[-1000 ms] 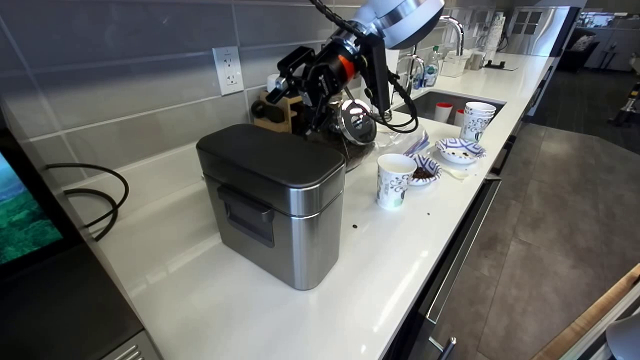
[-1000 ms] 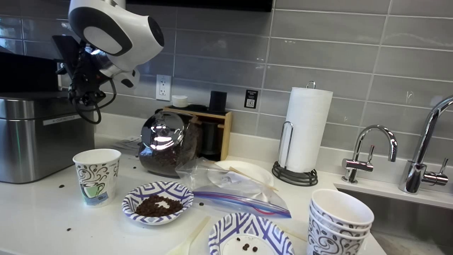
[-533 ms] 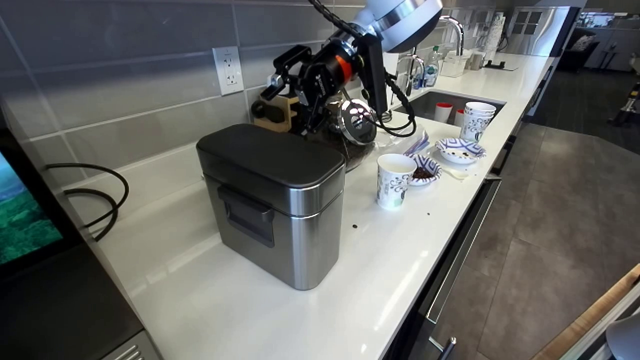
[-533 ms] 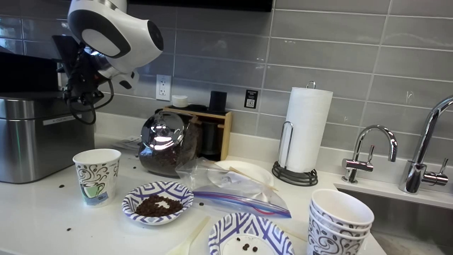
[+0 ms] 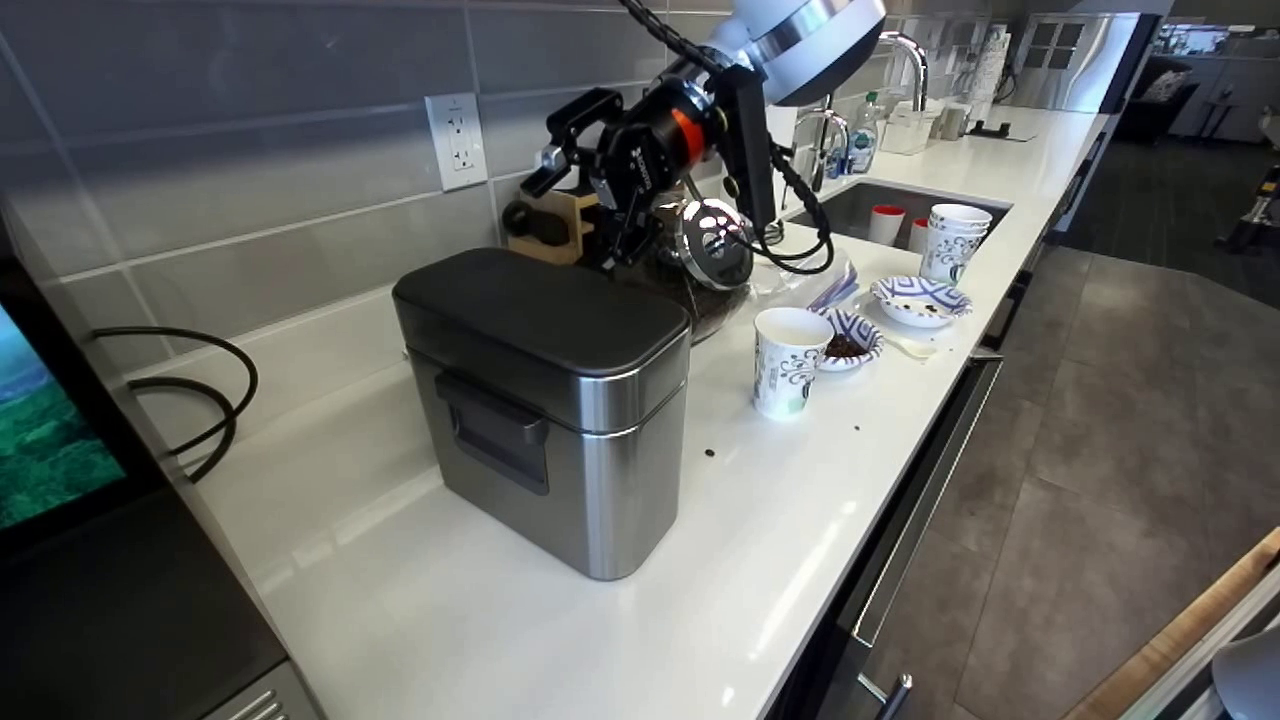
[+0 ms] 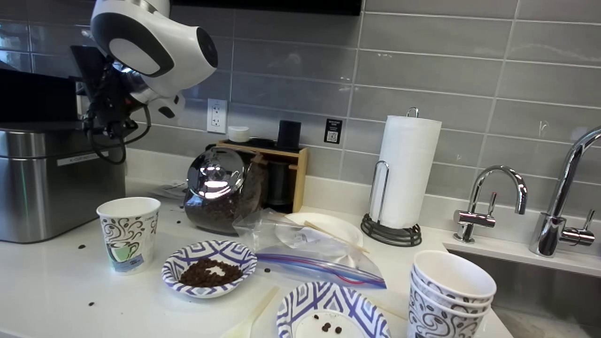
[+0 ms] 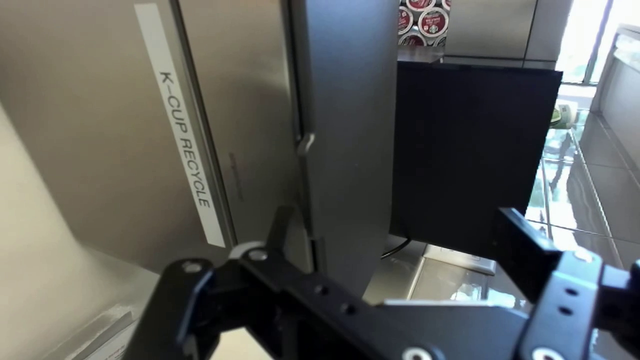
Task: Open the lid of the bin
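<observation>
The brushed-steel bin (image 5: 640, 490) stands upright on the counter and also shows in an exterior view (image 6: 47, 192). Its flat dark grey lid (image 5: 540, 305) is closed and level. My gripper (image 5: 580, 215) is open and empty at the bin's far end, its upper finger higher than the lid. In the wrist view, the bin's labelled steel wall (image 7: 100, 100) is at left and the lid's top (image 7: 350, 100) beside it. There the gripper (image 7: 400, 217) spreads wide, one finger by the steel wall below the rim, the other over the lid side. Whether a finger touches is unclear.
A patterned paper cup (image 5: 785, 365) stands beside the bin. A bowl of dark grounds (image 6: 211, 270) and a glass jar (image 6: 220, 188) stand near it. The tiled wall (image 5: 280, 180) runs behind. A screen (image 5: 60, 420) is at the near left.
The gripper shifted slightly toward the bin between one second and half a second ago, and has hardly moved since. The lid and bin have not moved.
</observation>
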Available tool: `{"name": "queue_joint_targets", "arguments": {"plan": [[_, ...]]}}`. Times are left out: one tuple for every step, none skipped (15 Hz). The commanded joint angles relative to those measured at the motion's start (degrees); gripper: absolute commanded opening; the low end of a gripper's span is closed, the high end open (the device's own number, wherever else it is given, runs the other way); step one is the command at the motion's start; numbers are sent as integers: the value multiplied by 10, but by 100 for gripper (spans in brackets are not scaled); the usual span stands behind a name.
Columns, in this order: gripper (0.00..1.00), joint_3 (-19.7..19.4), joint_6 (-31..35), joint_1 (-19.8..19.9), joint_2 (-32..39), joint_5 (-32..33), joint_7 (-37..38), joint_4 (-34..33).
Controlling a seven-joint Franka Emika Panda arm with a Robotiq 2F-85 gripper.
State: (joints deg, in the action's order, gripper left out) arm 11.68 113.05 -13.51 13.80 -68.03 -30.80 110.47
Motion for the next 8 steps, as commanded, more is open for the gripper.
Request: {"name": "queue_joint_targets", "arguments": {"plan": [[100, 3, -19, 6, 3, 1, 13, -5], [100, 4, -23, 6, 3, 1, 13, -5], [100, 4, -27, 7, 3, 2, 13, -5], [100, 3, -29, 7, 3, 2, 14, -5], [100, 3, -32, 8, 3, 3, 13, -6], [100, 3, -34, 8, 1, 4, 13, -5], [100, 2, -36, 9, 1, 4, 13, -5], [100, 2, -39, 9, -1, 5, 13, -5]]}}
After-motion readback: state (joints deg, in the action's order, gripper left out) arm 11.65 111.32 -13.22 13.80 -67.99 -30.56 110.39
